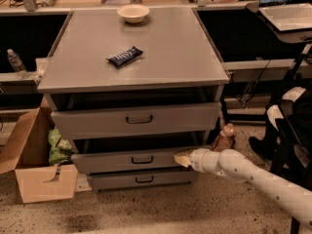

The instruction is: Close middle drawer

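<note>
— Where is the gripper [181, 158]?
— Low at the right of the cabinet [161, 57], its yellowish tip set against the right end of the middle drawer [107, 162] front, well to the side of the small dark handle [142, 159]. Whether it is clenched or released I cannot tell.
— Why there, and not on the handle?
— My guess is that closing needs only a push, so a press on the flat panel will do. The white arm [253, 175] enters from the lower right, which makes that end the nearest.
— And the drawer itself?
— It stands out from the cabinet, its front proud of the bottom drawer [117, 181], with a dark gap above it under the taller top drawer [97, 123] (which stands out too).
— Any risk?
— Pushing at one end could skew the tray on its runners. The brown bottle [224, 137] on the floor is just beside the arm and might get knocked.
— The bowl [133, 12] and wrapped bar [125, 56] on top?
— Well apart from the work
</note>
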`<state>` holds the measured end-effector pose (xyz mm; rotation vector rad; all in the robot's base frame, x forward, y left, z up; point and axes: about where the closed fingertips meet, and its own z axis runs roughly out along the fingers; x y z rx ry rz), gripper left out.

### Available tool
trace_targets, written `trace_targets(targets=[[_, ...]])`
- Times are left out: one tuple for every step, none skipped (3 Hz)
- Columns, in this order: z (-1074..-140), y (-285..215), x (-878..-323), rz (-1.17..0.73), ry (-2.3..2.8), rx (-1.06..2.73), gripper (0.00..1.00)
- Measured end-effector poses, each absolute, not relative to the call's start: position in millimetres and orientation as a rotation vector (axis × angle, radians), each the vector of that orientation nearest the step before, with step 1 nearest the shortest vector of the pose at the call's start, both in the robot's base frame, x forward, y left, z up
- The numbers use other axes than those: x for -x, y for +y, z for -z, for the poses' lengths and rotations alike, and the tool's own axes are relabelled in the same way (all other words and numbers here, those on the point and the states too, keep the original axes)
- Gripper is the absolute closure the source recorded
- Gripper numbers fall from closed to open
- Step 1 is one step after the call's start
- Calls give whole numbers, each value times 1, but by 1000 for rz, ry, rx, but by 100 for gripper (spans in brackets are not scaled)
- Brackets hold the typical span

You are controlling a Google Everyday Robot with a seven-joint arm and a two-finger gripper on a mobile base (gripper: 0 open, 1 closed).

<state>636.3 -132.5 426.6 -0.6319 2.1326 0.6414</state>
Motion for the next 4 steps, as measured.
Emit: trace_targets(targets=[[-427,-132,-633,-641,2132,632,100],[-427,-132,-635,-639,2130,633,100],[-428,-131,-635,-639,2129,634,100],[-429,-131,-635,-637,2126,635,100]])
